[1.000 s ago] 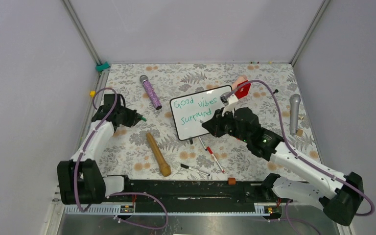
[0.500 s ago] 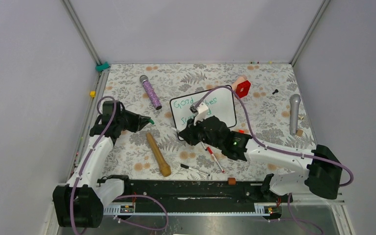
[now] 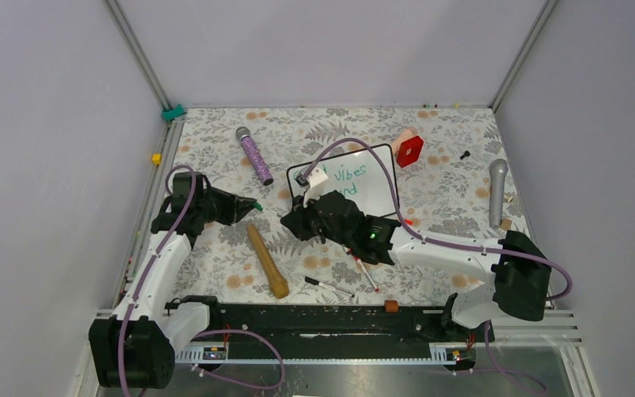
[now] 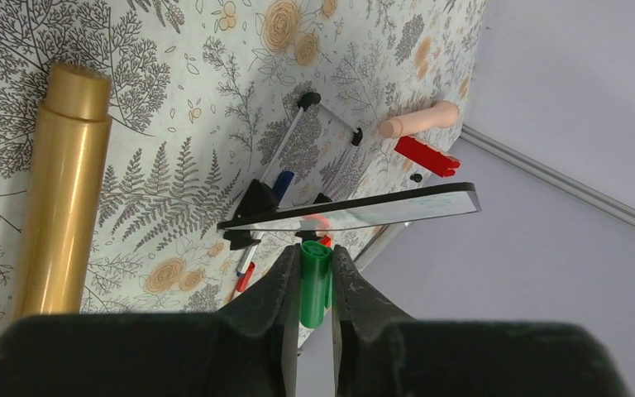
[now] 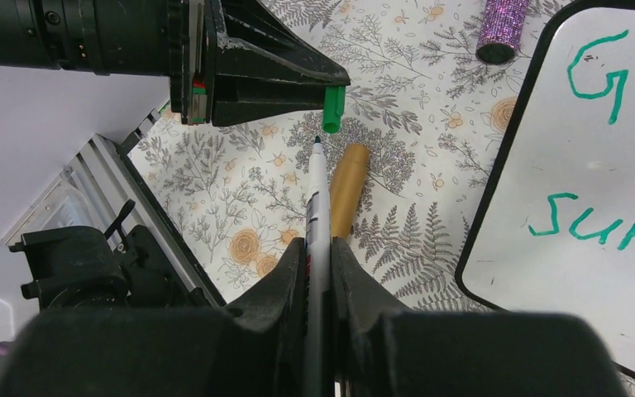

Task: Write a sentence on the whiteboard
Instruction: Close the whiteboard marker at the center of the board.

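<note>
The small rectangular black-framed whiteboard [image 3: 374, 186] stands propped on its little black feet on the floral-patterned table [image 3: 215, 256], a little right of the middle; the right arm crosses over its near left part, so the top view shows only "vibes" and "und" of the green handwritten sentence [image 3: 349, 174]; the right wrist view shows the starts of both lines, "Go" above "Sur" [image 5: 603, 78].

The right hand [image 5: 317, 248] is closed narrowly on a slim white marker pen [image 5: 315, 207], its bare dark tip pointing away from the board towards the left arm; the left hand [image 4: 315, 256] pinches a short green cap [image 4: 315, 285] between its fingers; in the right wrist view that cap [image 5: 331, 109] sits just beyond the pen tip and slightly to one side, a small gap between them.

A golden wooden cylinder [image 3: 266, 260] lies on the table below and between the two hands; a purple glittery microphone [image 3: 254, 155] lies left of the board, a red block [image 3: 410, 150] at its far right corner, a grey microphone [image 3: 497, 192] well to the right; a thin black pen [image 3: 328, 286] and a red-and-white pen [image 3: 364, 269] lie near the front edge.
</note>
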Controlling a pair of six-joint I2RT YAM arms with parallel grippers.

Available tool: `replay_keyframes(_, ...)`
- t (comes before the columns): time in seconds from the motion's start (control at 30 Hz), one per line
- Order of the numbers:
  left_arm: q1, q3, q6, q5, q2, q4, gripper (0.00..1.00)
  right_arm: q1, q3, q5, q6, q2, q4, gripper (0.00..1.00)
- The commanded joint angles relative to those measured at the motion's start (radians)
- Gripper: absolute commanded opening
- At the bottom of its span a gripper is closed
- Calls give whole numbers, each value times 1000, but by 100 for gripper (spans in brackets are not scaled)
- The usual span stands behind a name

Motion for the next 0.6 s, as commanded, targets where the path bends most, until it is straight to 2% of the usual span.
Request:
replay_keyframes(0.0,-2,-13,-56,37,-21,49,0,21,60,59,-22,32,12,0)
replay_keyframes(0.57,-2,-32,-72,53,-19,70,0,33,101,82,-39,109,-8,0)
